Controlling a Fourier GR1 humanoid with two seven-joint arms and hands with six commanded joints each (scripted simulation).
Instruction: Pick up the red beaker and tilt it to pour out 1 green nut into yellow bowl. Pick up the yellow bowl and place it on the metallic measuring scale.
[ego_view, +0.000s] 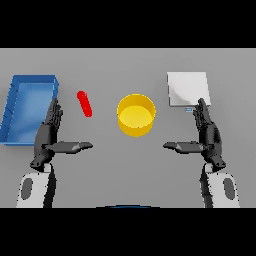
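Red beaker (84, 103) lies toward the surface's left side, long axis running from far-left to near-right, slightly slanted. It sits just ahead and inward of the left hand (49, 131), clearly the nearer one; that hand is wide, fingers straight, thumb stretched inward, holding nothing. Right hand (207, 131) mirrors it, equally spread and unladen, near the metallic scale (187, 88) by the far-right edge. Yellow bowl (136, 115) stands mid-surface, between beaker and scale. A blue bin (29, 107) occupies the left edge.
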